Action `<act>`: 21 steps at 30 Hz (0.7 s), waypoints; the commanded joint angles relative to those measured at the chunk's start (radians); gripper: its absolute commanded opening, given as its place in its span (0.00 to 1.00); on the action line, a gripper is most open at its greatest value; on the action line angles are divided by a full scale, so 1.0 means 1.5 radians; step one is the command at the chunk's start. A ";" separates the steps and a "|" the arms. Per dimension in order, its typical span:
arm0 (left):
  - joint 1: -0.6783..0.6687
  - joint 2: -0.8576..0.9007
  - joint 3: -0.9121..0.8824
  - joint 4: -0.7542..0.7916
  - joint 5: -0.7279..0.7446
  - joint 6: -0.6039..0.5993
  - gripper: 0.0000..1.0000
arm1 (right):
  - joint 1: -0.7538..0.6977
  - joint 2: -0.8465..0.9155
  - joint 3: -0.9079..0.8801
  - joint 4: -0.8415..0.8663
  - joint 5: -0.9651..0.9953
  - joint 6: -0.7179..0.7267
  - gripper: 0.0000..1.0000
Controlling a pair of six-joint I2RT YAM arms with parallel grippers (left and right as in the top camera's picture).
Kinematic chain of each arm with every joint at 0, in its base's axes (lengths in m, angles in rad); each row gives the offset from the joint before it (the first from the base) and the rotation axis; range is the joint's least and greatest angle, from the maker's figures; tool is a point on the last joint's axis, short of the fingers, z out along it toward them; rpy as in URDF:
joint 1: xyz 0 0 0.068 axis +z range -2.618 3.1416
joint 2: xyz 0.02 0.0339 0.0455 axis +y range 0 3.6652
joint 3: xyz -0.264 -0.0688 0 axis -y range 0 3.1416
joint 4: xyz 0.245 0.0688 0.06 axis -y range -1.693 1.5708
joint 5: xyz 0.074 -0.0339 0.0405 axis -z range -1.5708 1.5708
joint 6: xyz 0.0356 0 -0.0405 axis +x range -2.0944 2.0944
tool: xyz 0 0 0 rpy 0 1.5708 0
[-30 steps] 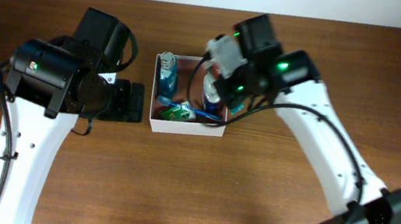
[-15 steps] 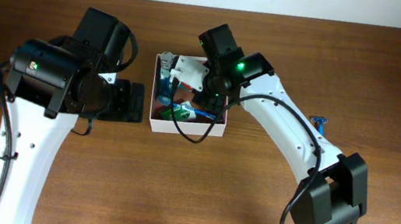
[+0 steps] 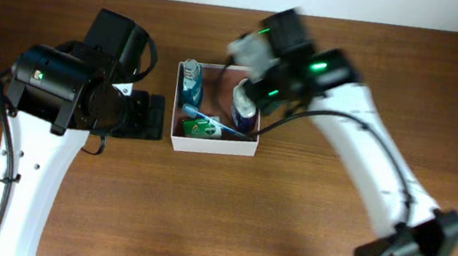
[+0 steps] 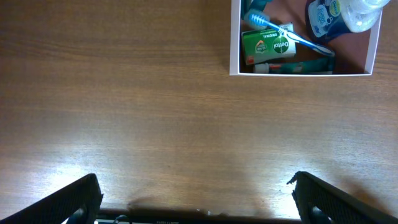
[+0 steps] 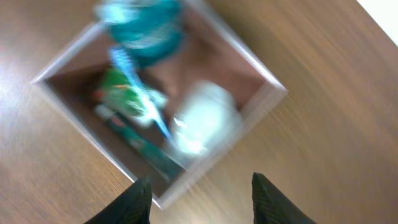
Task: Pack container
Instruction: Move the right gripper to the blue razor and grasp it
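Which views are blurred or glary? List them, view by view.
Right wrist: whole frame motion-smeared, the container soft. Overhead: sharp, except the right arm, smeared near the container. Left wrist: crisp, with pale glare on the table low in frame.

Soft even light, pale glare on the table (image 4: 161,186), heavy motion blur in right wrist view.
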 commanded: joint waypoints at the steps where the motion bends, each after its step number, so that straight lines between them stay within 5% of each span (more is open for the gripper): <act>1: 0.003 -0.004 0.008 -0.001 -0.005 -0.007 1.00 | -0.126 -0.007 -0.003 -0.031 0.027 0.193 0.49; 9: 0.003 -0.004 0.008 -0.001 -0.005 -0.007 1.00 | -0.313 0.056 -0.099 -0.021 0.028 0.251 0.57; 21: 0.003 -0.004 0.008 -0.001 -0.005 -0.007 1.00 | -0.418 0.172 -0.217 0.027 0.073 0.251 0.53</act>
